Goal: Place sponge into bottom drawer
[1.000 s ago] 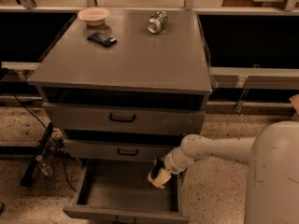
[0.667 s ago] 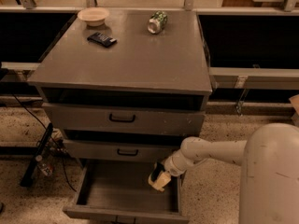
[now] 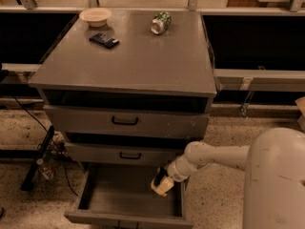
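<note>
The bottom drawer (image 3: pixel 117 192) stands pulled out at the foot of the grey cabinet, its plain grey inside showing. My gripper (image 3: pixel 160 182) reaches in from the right and hangs just above the drawer's right rear part. Between its fingers is the sponge (image 3: pixel 162 187), with the pale yellow foam showing below a darker top. The gripper is shut on it, and the sponge is off the drawer floor.
Above are the two shallower drawers (image 3: pixel 125 121) with black handles, both slightly open. On the cabinet top lie a green-patterned can (image 3: pixel 161 22), a flat black packet (image 3: pixel 104 40) and a shallow bowl (image 3: pixel 95 16). Cables and a black stand (image 3: pixel 40 156) sit on the floor at left.
The gripper and the sponge have dipped very slightly over the open drawer. My arm's white body has shifted a little to the left.
</note>
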`<action>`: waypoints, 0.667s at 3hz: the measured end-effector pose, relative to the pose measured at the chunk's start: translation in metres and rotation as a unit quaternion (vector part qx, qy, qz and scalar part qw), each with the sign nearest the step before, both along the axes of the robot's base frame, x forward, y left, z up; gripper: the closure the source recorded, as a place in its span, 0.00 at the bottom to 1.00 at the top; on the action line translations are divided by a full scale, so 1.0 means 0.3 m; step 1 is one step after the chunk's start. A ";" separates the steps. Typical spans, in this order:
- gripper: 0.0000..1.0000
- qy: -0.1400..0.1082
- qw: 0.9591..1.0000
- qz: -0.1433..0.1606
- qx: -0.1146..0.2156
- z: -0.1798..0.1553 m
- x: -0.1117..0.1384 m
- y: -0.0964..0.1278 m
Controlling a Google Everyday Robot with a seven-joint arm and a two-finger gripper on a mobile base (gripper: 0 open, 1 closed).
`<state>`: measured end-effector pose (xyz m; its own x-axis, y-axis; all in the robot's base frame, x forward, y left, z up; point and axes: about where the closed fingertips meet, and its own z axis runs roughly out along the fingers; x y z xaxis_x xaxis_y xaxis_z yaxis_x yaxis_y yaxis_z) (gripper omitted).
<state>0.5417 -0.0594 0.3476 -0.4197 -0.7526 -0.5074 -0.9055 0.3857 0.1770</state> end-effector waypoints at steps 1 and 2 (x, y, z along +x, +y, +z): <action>1.00 0.035 0.999 -0.009 0.016 -0.111 -0.011 -0.009; 1.00 0.079 0.996 -0.016 0.031 -0.241 -0.036 -0.030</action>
<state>0.5311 -0.0684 0.2753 -0.5214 -0.7068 -0.4780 -0.8519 0.3987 0.3397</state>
